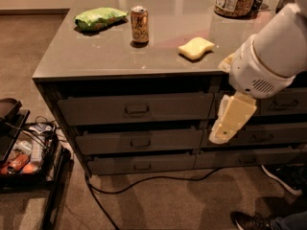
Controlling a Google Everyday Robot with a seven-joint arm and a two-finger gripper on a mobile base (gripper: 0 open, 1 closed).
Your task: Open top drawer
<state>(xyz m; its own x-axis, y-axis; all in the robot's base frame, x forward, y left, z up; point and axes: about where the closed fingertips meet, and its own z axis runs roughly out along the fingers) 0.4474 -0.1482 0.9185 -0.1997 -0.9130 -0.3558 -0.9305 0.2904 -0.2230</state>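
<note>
Starting at the left, a black tray of odds and ends sits on the floor beside the cabinet. On the grey worktop lie a green bag, an upright can and a yellow sponge. Directly beneath the worktop's front edge, the top drawer looks shut, its handle untouched. Right of that drawer front, the cream hand hangs pointing downward before the lower drawers, well apart from the handle; its fingers are wide apart.
</note>
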